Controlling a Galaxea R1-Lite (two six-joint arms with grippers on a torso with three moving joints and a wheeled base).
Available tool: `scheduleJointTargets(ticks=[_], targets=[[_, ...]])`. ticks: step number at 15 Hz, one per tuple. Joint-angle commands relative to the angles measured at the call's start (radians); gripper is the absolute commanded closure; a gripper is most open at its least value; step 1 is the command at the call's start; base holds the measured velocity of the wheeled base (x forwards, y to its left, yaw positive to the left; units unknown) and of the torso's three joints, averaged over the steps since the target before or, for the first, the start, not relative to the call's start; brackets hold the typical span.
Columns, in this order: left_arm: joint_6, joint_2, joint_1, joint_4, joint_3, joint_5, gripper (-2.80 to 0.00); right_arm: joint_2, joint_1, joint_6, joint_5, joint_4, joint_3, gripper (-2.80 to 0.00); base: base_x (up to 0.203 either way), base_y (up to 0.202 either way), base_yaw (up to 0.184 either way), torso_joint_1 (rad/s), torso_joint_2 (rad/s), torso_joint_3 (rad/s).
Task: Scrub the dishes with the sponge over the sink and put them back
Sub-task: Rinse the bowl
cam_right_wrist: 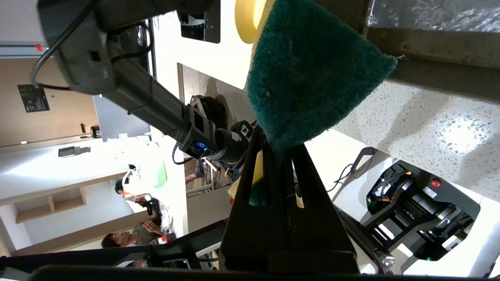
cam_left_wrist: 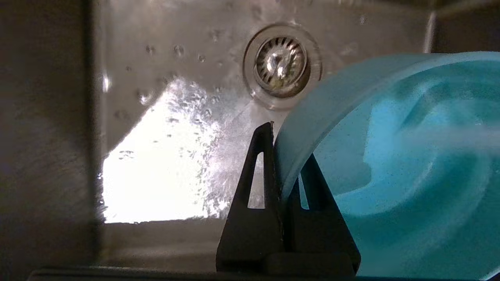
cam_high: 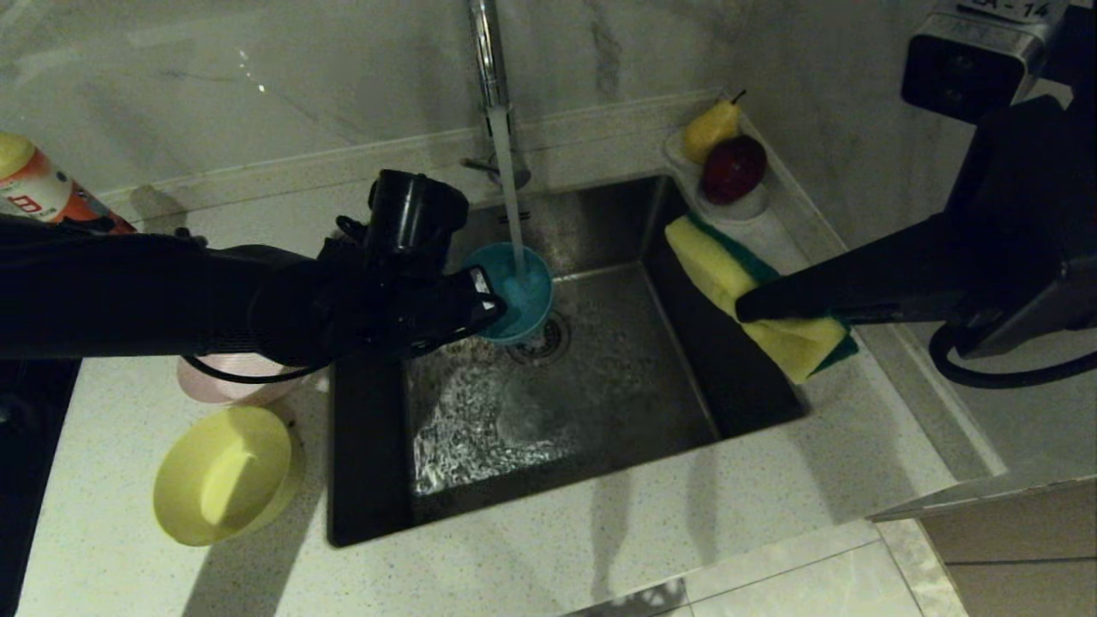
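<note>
Head view: left gripper [cam_high: 480, 300] at frame centre, clenched on the blue bowl [cam_high: 521, 291] under the faucet [cam_high: 490, 60] stream, above the sink [cam_high: 566, 480]. Right gripper [cam_high: 754, 308] grasps the sponge [cam_high: 728, 274] over the sink's right rim. Yellow bowl [cam_high: 224, 476] and pink bowl [cam_high: 224, 386] sit lower left on the counter [cam_high: 771, 480].

Left wrist view: only here, fingers [cam_left_wrist: 258, 164] pinching the bowl's rim, drain strainer [cam_left_wrist: 280, 65] beyond, open basin floor alongside.

Right wrist view: only here, the sponge's green face, jaws clamped across its middle.
</note>
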Motion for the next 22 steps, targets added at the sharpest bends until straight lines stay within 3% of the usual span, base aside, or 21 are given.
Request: scheduleJointTargets(ticks=[1, 15, 22], targets=[[-0.020, 0.064, 0.001, 0.009, -0.057, 0.004, 0.00, -0.006, -0.001, 0.003, 0.003, 0.004, 0.007, 0.00, 0.000, 0.000, 0.000, 0.000, 0.00, 0.000], [-0.048, 0.035, 0.017, 0.057, -0.043, 0.011, 0.00, -0.016, 0.001, 0.003, 0.006, 0.004, 0.021, 0.00, 0.000, 0.000, 0.000, 0.000, 0.00, 0.000], [-0.035, -0.145, 0.028, 0.035, 0.035, 0.029, 0.00, -0.038, 0.001, 0.004, 0.005, 0.004, 0.054, 0.00, 0.000, 0.000, 0.000, 0.000, 0.00, 0.000]])
